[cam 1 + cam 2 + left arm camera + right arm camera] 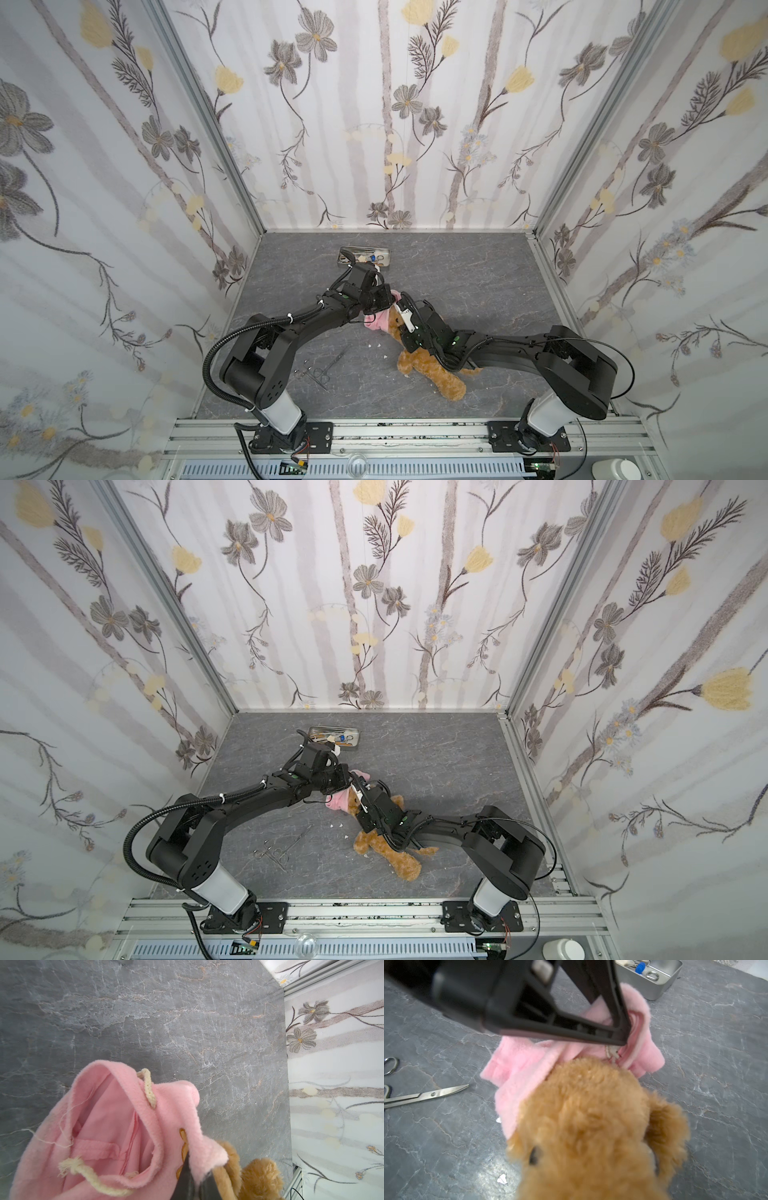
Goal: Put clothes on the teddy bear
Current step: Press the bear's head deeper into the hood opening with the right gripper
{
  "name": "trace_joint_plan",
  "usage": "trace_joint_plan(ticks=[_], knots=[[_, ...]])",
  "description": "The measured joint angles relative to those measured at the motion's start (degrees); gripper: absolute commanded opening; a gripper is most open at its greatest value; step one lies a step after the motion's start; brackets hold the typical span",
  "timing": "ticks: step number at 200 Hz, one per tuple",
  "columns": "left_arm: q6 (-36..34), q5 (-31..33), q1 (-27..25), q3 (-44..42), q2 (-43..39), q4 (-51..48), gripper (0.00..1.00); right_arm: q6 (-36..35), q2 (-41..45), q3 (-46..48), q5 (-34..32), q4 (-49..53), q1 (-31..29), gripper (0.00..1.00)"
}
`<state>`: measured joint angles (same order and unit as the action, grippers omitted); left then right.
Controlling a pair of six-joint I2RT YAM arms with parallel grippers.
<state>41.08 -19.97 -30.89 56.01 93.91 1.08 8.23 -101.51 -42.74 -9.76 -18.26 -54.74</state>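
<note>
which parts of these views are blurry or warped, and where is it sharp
Right wrist view: the left gripper, close to the lens, is smeared, the teddy bear is soft and the scissors are crisper. Left wrist view: the pink shirt is sharp, the dark fingers at the frame edge are blurred. Both top views: wide-angle distortion tilts the frame post outward, with only soft shadows on the table.

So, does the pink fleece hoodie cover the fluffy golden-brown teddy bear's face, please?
No, the teddy bear has a bare face; the hoodie bunches beyond its crown.
</note>
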Motion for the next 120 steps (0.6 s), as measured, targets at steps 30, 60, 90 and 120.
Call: trace_joint_plan(ticks=[30,60,90,120], knots=[[0.2,-0.7,0.0,0.1,0.2,-0.1,0.06,-2.8,1.7,1.5,1.2,-0.4,0.0,0.1],[0.3,-0.7,0.3,0.1,0.7,-0.1,0.08,-4.4,4.2,1.6,2.0,-0.3,0.0,0.1],[0.2,-0.9,0.3,0.1,0.7,-0.1,0.09,-5.7,4.9,1.6,3.7,-0.3,0.0,0.11],[-0.4,-1.3,0.4,0.1,0.6,-0.5,0.09,-7.0,3.1,1.8,8.0,-2.5,1.0,0.11]])
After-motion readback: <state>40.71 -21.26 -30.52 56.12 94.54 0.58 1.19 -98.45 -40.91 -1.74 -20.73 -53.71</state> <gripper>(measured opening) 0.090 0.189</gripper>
